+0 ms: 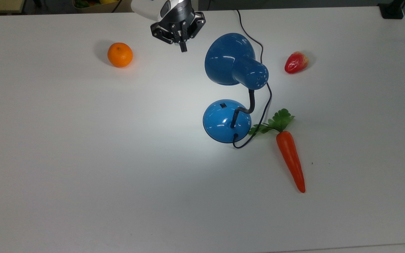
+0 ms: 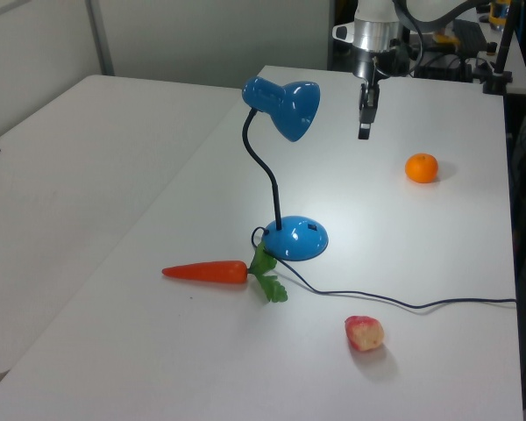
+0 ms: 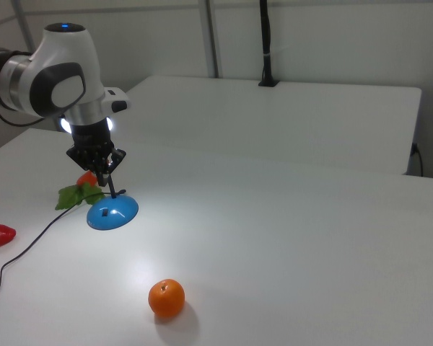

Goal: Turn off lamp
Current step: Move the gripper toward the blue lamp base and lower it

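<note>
White rounded arm (image 3: 61,65) with grey joint caps carries a black end effector (image 1: 183,47).

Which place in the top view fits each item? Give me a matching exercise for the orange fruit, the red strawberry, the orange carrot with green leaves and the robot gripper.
Items:
1. round orange fruit
2. red strawberry
3. orange carrot with green leaves
4. robot gripper

Places in the top view:
A. right of the glossy blue lamp's dome shade
B. far left, alone
C. just upper left of the shade
D. lower right of the round blue base

Pairs: 1-B, 2-A, 3-D, 4-C
</note>
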### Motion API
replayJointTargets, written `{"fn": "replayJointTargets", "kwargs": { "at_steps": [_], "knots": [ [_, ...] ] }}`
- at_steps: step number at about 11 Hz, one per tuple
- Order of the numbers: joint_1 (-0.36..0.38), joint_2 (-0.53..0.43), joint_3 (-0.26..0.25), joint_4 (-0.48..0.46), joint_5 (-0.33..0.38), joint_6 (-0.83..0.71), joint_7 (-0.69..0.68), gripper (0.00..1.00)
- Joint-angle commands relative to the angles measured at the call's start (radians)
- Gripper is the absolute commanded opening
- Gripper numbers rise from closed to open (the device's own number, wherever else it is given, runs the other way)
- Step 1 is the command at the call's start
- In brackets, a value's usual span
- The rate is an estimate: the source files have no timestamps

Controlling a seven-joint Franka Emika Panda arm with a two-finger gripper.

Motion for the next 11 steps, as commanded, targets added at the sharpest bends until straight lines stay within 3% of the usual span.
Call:
{"fn": "replayJointTargets", "kwargs": {
  "at_steps": [1, 5, 11],
  "knots": [
    [0.026, 0.008, -0.004, -0.037, 0.100, 0.120, -0.110, 0.00],
    [0.064, 0.108, 0.006, -0.034, 0.152, 0.278, -0.138, 0.00],
    [0.097, 0.232, 0.051, -0.026, 0.155, 0.431, -0.126, 0.00]
  ]
}}
